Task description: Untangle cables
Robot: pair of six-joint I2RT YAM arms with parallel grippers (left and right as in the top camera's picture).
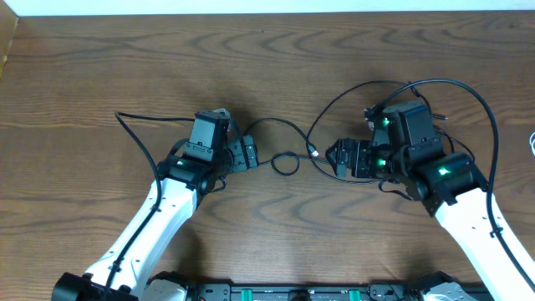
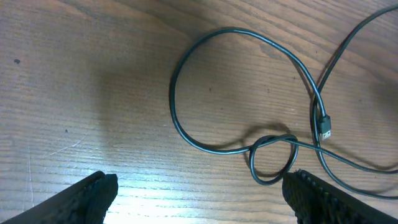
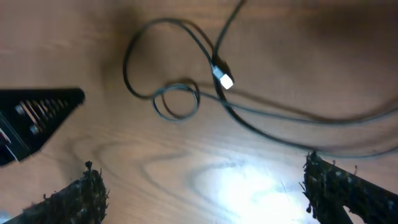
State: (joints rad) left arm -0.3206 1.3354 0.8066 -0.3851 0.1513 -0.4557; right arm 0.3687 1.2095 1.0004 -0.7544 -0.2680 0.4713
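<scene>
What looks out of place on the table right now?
The black cable crosses itself in a small loop, and its plug end lies against another strand beside it, so it looks tangled. Nothing looks damaged or spilled.

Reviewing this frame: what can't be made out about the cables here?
- Black cable, left wrist view: its strands run off the right edge, so the far end is unseen.
- Small loop, right wrist view: blur hides which strand crosses on top.
- White cord, overhead: only a sliver shows, cut by the right edge.
</scene>
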